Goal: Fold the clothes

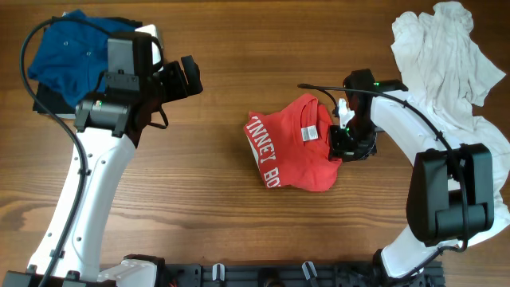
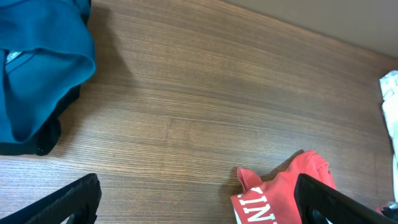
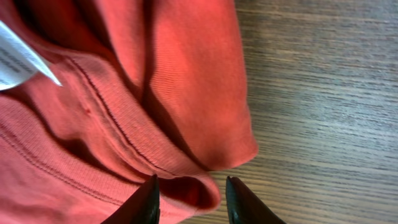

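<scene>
Crumpled red shirt [image 1: 291, 147] at the middle of the wooden table [image 1: 215, 199], white lettering along its left edge, white tag [image 3: 15, 62] near the collar. Right gripper [image 1: 344, 145] down at the shirt's right edge, touching the cloth. In the right wrist view, fingers [image 3: 148, 200] part open at the edge of the red cloth, cloth just beyond them; not grasping it. Left gripper [image 1: 190, 76] at far left, well apart from the shirt, fingers spread wide and holding nothing; in the left wrist view only bare wood between the fingers [image 2: 68, 202], with the shirt's corner low at the right. Blue clothes [image 1: 68, 48] bunched at the far left corner on something dark, just beside the left arm. Pile of white clothes [image 1: 446, 56] at the far right, trailing down the right side behind the right arm
</scene>
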Available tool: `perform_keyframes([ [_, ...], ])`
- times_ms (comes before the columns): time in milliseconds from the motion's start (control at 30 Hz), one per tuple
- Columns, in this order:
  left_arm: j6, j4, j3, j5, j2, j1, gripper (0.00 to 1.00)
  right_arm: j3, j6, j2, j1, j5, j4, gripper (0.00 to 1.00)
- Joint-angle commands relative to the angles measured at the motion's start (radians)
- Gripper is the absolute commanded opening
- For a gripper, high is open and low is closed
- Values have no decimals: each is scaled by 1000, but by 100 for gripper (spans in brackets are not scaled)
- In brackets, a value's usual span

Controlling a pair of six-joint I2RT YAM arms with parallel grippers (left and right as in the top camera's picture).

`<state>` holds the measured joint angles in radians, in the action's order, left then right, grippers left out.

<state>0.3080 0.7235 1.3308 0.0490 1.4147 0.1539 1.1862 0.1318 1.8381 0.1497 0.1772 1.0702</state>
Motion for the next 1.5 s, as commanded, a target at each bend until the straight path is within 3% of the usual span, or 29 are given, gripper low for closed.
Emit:
perform_keyframes([
  [0, -16, 5, 3, -12, 24, -5, 100, -3, 28, -16, 0, -56, -8, 34],
  [167, -16, 8, 3, 16, 56, -5, 100, 38, 25, -17, 0, -50, -37, 36],
  [233, -16, 8, 3, 35, 71, -5, 100, 84, 23, -19, 0, -50, -19, 48],
  [367, -16, 7, 3, 85, 102, -2, 100, 201, 0, -23, 0, -47, 53, 63],
  [567, -16, 7, 3, 89, 129, 23, 100, 250, -3, -24, 0, -47, 83, 77],
  [967, -16, 7, 3, 89, 202, 86, 100, 249, -76, -23, 0, 71, 63, 81],
  [1233, -18, 7, 3, 209, 306, 127, 100, 248, -74, -23, 0, 71, 6, 84],
  [1467, -148, 11, 3, 209, 371, 272, 100, 248, 10, -23, -27, 2, -37, 85],
])
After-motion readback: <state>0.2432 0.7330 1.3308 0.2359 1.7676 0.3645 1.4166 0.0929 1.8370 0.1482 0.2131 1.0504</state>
